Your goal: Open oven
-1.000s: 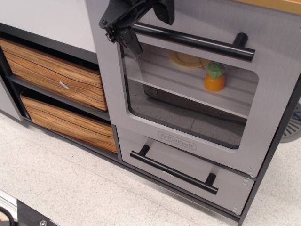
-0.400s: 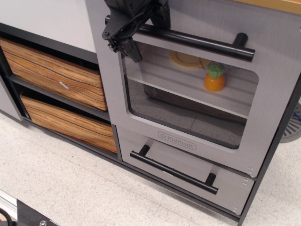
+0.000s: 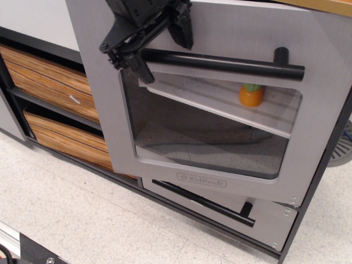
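Observation:
The grey oven door [image 3: 231, 27] with its rounded clear window [image 3: 220, 137] and "KidKraft" logo [image 3: 201, 180] stands ajar, its left side swung out toward the camera. My black gripper [image 3: 159, 50] is open at the left end of the long black bar handle [image 3: 231, 63], with one finger [image 3: 184, 27] above the bar and one [image 3: 137, 66] below it. Through the window I see the ribbed white shelf [image 3: 220, 102] with a small orange and green toy [image 3: 250, 94] on it.
Below the door is a smaller grey drawer [image 3: 264, 220] with a shorter black bar handle [image 3: 203, 201], partly covered by the open door. Two wood-grain drawers [image 3: 49, 82] sit to the left. A speckled floor [image 3: 82, 220] lies in front.
The oven door has swung from closed to ajar, its left edge coming out and left. My gripper moved left and outward with the handle hooked by its open fingers.

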Robot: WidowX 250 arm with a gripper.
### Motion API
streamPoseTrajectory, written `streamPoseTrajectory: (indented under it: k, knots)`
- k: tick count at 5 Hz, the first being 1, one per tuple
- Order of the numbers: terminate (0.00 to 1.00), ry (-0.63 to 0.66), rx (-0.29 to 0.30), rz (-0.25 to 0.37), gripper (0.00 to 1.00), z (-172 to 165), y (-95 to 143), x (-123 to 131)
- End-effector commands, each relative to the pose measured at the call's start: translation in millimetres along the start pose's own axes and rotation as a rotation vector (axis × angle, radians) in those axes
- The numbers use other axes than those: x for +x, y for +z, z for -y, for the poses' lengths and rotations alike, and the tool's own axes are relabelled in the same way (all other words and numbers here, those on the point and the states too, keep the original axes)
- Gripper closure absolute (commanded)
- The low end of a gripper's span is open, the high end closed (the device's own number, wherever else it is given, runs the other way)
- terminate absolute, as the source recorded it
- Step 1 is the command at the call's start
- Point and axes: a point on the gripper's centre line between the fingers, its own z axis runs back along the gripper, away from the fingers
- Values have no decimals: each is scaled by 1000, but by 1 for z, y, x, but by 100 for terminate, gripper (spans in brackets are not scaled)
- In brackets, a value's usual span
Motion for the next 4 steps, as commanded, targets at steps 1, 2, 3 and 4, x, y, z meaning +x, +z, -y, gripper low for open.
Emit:
streamPoseTrajectory:
  k: [1,2,3,4]
  knots:
    - [0,-14,-50,14,0,6,22,5]
    - [0,-42,-67,-27,0,5,38,0]
    - [0,-174,-54,-113,0,-23,58,-17]
    - [0,-281,46,-105,0,-56,42,-25]
